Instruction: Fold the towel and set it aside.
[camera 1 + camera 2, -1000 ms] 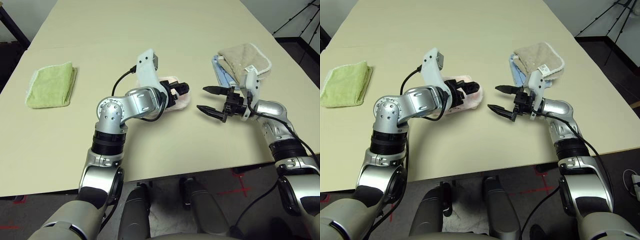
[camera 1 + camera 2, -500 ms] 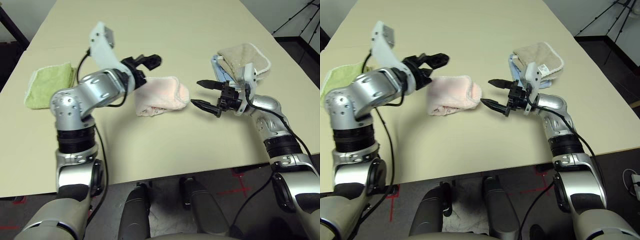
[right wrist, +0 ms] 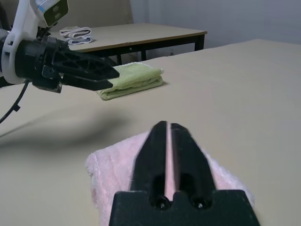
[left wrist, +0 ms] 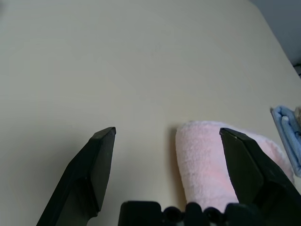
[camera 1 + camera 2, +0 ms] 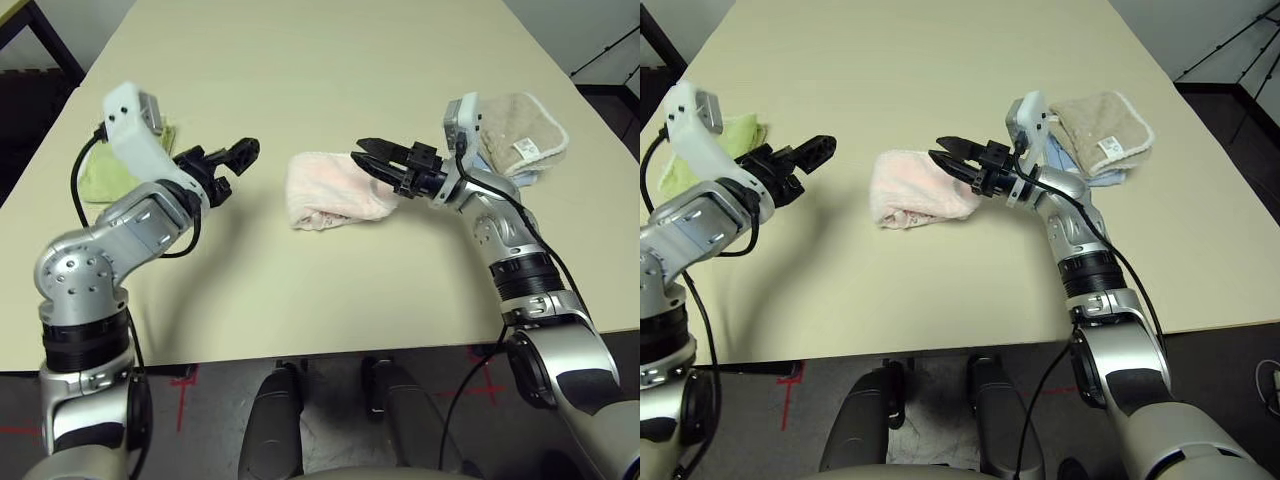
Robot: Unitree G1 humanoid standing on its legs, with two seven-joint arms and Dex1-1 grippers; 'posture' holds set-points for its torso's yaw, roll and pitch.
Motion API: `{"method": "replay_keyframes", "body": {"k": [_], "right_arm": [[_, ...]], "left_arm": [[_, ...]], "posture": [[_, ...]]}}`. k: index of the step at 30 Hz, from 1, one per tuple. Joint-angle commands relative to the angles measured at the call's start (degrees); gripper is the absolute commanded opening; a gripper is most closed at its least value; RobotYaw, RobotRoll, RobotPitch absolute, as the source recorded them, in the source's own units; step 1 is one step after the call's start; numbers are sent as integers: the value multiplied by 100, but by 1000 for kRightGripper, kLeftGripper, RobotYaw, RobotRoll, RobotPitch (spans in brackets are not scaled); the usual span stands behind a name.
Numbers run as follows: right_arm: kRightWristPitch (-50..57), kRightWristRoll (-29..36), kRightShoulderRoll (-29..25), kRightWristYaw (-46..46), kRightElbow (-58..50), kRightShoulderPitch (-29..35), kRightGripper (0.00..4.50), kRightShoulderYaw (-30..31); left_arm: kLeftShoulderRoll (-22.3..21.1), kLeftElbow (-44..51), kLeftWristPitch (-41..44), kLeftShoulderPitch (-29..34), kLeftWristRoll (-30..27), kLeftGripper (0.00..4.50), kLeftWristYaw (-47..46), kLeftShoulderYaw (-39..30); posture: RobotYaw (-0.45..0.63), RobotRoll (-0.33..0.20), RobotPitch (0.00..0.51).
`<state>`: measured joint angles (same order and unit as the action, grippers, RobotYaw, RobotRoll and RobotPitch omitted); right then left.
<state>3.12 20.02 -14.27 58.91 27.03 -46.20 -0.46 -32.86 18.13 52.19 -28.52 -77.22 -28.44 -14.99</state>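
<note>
Two grippers work either side of the towel (image 5: 335,186), which lies folded into a pale pink bundle near the middle of the table (image 5: 330,60). The left gripper (image 5: 228,160) has pulled away from the bundle within the last second and now hangs well to its left, fingers spread wide and empty. The right gripper (image 5: 377,160), open a moment ago, has come in from the right and pressed its fingers together over the towel's right end; whether any cloth is pinched between them is hard to tell. With folding apparently finished, setting the bundle aside looks like the step in hand.
</note>
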Motion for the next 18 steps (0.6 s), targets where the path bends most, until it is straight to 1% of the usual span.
{"method": "replay_keyframes", "body": {"k": [1, 5, 8, 9, 10, 11, 12, 14, 16, 18], "right_arm": [[42, -57, -1, -19, -68, 70, 7, 76], [124, -28, -3, -42, -202, 132, 7, 97], [174, -21, -31, -20, -254, 165, 7, 98], [271, -2, -56, 8, -285, 169, 0, 108], [308, 3, -66, 3, -310, 174, 230, 103], [331, 2, -72, -1, -331, 178, 515, 101], [311, -17, -71, -15, -320, 171, 758, 100], [267, -41, -63, -32, -293, 156, 1447, 95], [268, -39, -63, -28, -294, 154, 2242, 95], [263, -41, -71, 4, -294, 160, 3042, 108]], "left_arm": [[-104, 290, 102, 119, 409, 4346, 352, 189], [-341, 446, 241, 204, 938, 4346, 819, 413], [-355, 508, 260, 239, 1182, 4346, 1092, 466], [-349, 528, 267, 220, 1272, 4152, 1150, 486], [-336, 534, 275, 203, 1335, 4235, 1228, 498], [-347, 552, 271, 191, 1438, 4500, 1320, 525], [-413, 577, 278, 199, 1607, 4500, 1449, 606], [-419, 611, 247, 241, 1806, 4500, 1667, 657], [-409, 652, 239, 265, 1963, 4500, 1854, 661], [-588, 750, 180, 328, 2319, 4500, 2203, 815]], "posture": [[-13, 0, 182], [-14, 0, 182], [-17, 0, 182], [-17, 0, 182], [-17, 0, 182], [-17, 0, 182], [-15, 0, 179], [-15, 0, 179], [-15, 0, 179], [-15, 0, 179]]}}
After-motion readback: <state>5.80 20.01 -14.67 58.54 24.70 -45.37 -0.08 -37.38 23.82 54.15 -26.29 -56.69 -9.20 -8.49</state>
